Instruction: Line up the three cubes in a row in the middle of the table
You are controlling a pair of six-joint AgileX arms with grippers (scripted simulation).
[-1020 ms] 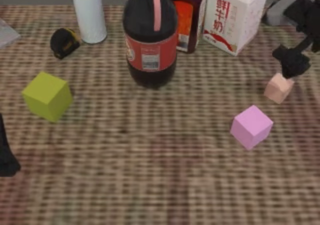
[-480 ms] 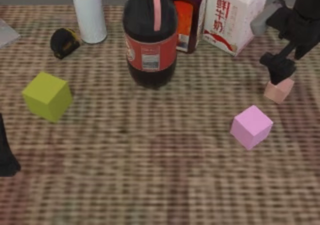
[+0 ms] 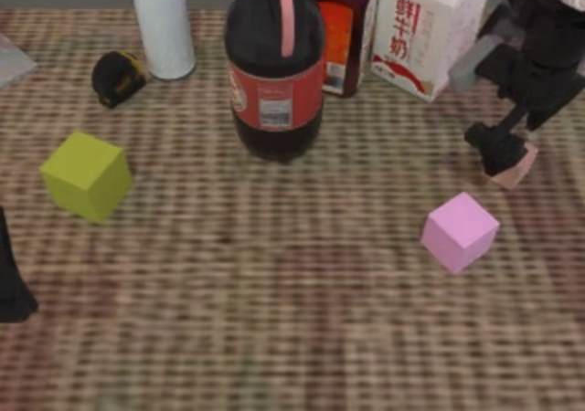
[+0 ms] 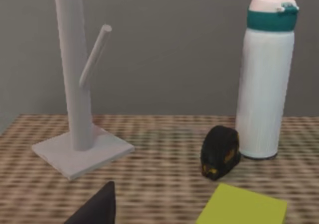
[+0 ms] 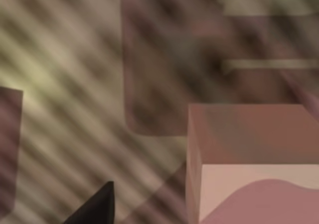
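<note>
Cola bottle (image 3: pixel 274 64) and carton (image 3: pixel 428 27) crowd the table's (image 3: pixel 274 338) far edge.

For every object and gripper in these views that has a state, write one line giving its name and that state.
peach cube: on the table, far right, under the right gripper
pink cube: free, right of centre
yellow-green cube: free, left side
cola bottle: upright
milk carton: upright
white flask: upright, lid shut
left gripper: parked at left edge
</note>
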